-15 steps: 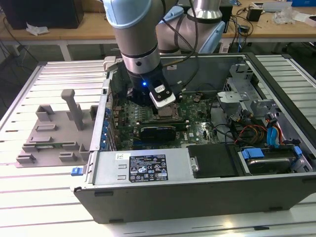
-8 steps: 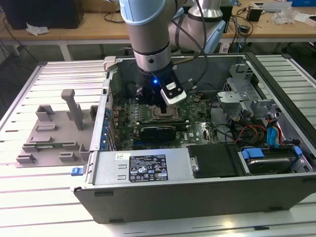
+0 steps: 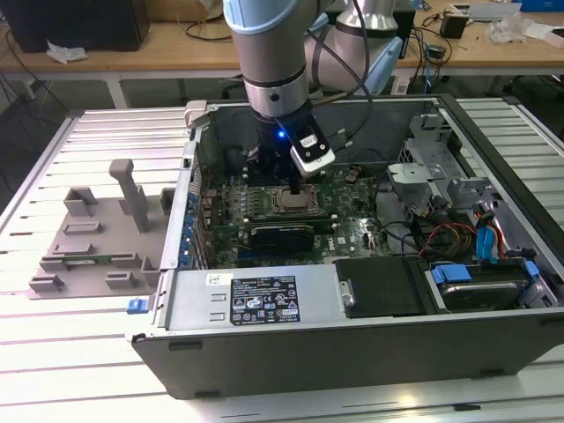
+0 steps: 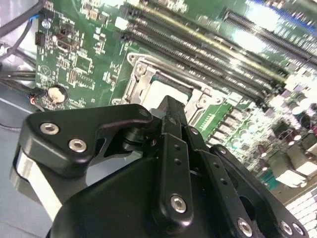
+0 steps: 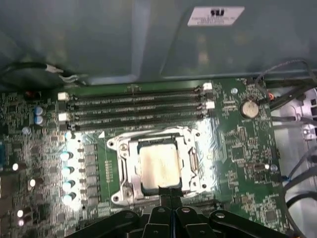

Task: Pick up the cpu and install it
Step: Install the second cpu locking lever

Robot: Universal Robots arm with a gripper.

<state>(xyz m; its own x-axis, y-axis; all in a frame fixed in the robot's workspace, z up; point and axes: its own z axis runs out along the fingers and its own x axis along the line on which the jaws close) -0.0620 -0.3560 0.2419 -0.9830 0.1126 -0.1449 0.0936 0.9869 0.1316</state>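
Observation:
The cpu [image 5: 158, 166], a small square chip with a pale metal top, lies flat inside the metal-rimmed socket frame [image 5: 124, 163] on the green motherboard [image 5: 237, 148]. My gripper [image 5: 170, 190] hangs just above the chip's near edge, its two black fingers pressed together with nothing between them. In the second wrist view the joined fingertips [image 4: 168, 105] partly cover the chip [image 4: 161, 89]. In the exterior view the gripper [image 3: 293, 187] points straight down at the socket [image 3: 296, 201] in the middle of the open computer case [image 3: 264, 352].
Memory slots [image 5: 133, 110] run beside the socket, and a row of capacitors [image 5: 67, 171] flanks it. Case walls, a drive cage [image 3: 432, 167] and cables [image 3: 458, 233] surround the board. A grey plastic tray with upright posts [image 3: 88, 238] stands on the table at the exterior view's left.

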